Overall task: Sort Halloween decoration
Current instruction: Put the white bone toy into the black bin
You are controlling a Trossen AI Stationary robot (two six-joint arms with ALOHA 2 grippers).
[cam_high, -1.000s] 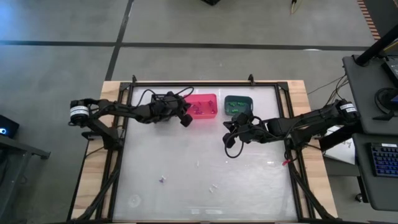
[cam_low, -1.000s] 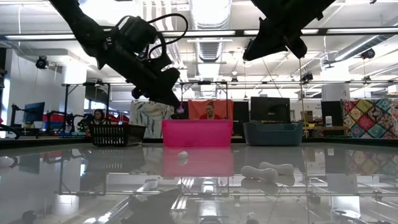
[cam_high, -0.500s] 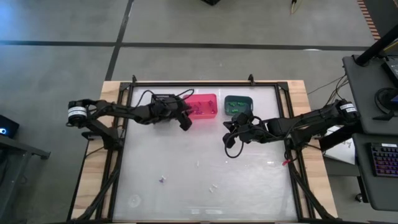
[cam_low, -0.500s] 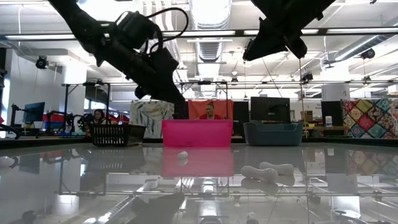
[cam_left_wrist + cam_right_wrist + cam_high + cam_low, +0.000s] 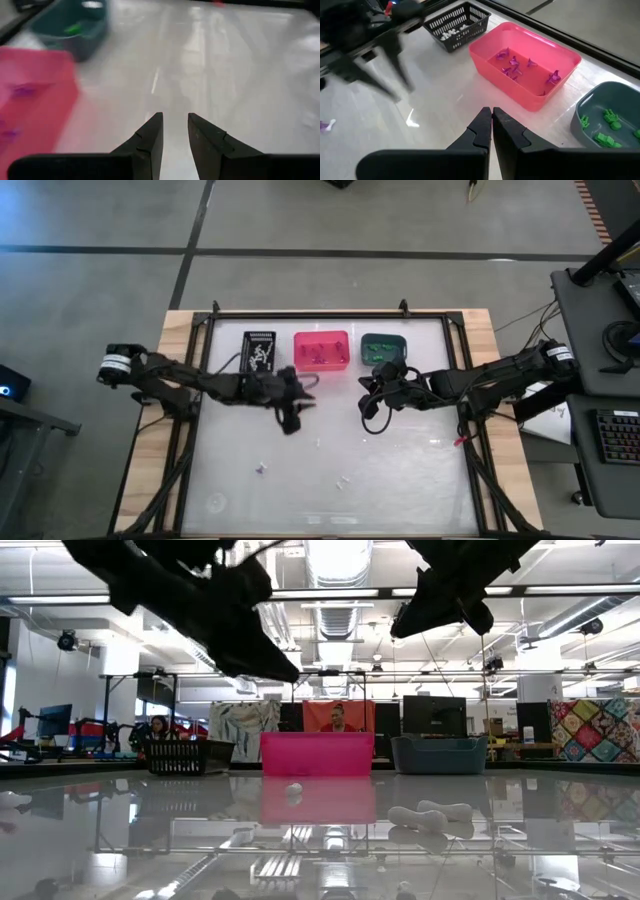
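Halloween decorations lie sorted in three bins at the table's far edge. White ones are in the black basket [image 5: 454,22], purple ones in the pink bin [image 5: 525,62], green ones in the teal bin [image 5: 607,120]. Loose on the glass near the front are a purple piece [image 5: 261,469] and white pieces [image 5: 343,480] [image 5: 430,815]. My left gripper [image 5: 175,125] hangs open over bare glass in front of the pink bin [image 5: 321,350], with nothing between its fingers. My right gripper [image 5: 491,117] is shut and empty, raised in front of the teal bin [image 5: 382,347].
The glass table has a dark frame rail [image 5: 330,313] along its far edge and wooden borders at its sides. Both arms [image 5: 220,620] [image 5: 450,590] hang well above the surface. Open glass lies between the bins and the loose pieces near the front.
My left gripper has swung away from above the pink bin toward the table's near edge, out over the middle of the glass. The small purple piece at its fingertips a second ago no longer shows there.
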